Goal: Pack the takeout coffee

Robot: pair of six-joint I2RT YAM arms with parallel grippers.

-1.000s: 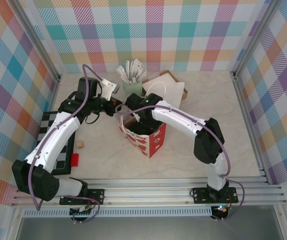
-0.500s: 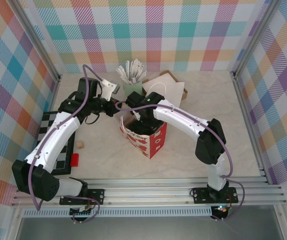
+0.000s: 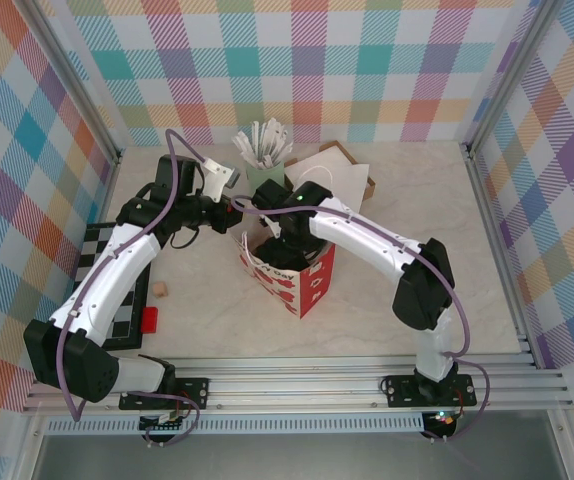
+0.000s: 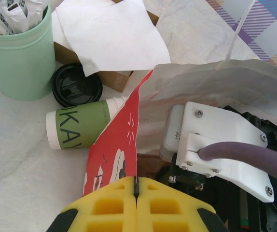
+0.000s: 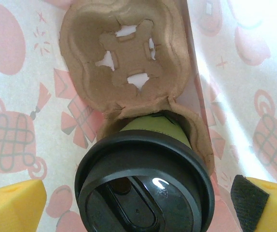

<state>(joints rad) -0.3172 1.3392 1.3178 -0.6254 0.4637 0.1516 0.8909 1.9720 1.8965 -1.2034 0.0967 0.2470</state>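
Takeout coffee (image 5: 145, 188) (green cup, glossy black lid) sits in pulp carrier (image 5: 80, 58).

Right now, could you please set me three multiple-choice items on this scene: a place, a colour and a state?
1. Where is the lidded cup? A) in the carrier inside the bag B) on the checkered mat C) on the white paper
2. What colour is its lid? A) white B) black C) red
3. How is the left gripper? A) wide open B) shut on the bag's edge C) shut on a stick
Answers: 1 A, it stands in a carrier slot down in the bag; 2 B, the lid is glossy black; 3 B, its yellow fingers meet on the red edge.
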